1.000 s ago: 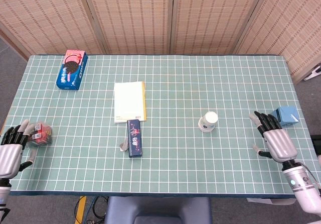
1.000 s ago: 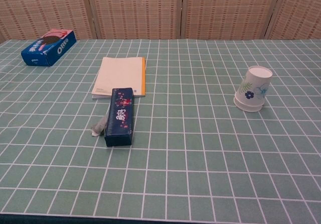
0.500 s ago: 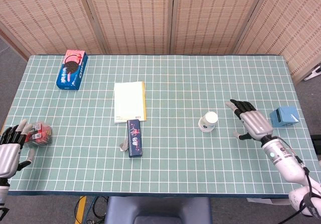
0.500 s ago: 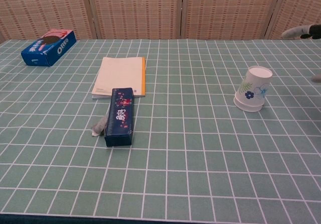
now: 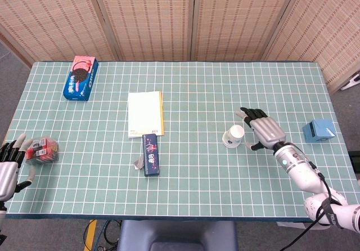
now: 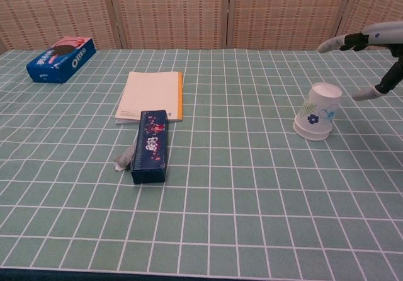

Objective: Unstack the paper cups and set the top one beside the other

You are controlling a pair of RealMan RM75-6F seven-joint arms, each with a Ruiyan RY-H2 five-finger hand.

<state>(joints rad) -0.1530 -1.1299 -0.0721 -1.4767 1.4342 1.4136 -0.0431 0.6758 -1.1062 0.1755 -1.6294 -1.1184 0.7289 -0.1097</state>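
The stacked paper cups (image 5: 234,136) (image 6: 318,112) stand upside down right of the table's middle, white with a blue flower print, one nested on the other. My right hand (image 5: 262,130) (image 6: 368,63) hovers just right of the cups, fingers spread and holding nothing, a small gap away from them. My left hand (image 5: 9,166) hovers at the table's near left corner, fingers apart, beside a small red packet (image 5: 43,151); the chest view does not show it.
A cream notepad (image 5: 145,113) and a dark blue pencil case (image 5: 150,154) lie left of the middle, with a crumpled scrap (image 5: 138,162) beside the case. An Oreo box (image 5: 81,77) sits far left. A small blue box (image 5: 319,130) stands near the right edge.
My right hand has travelled left from the table's right edge to just beside the cups. My left hand has barely moved. The cups have not moved.
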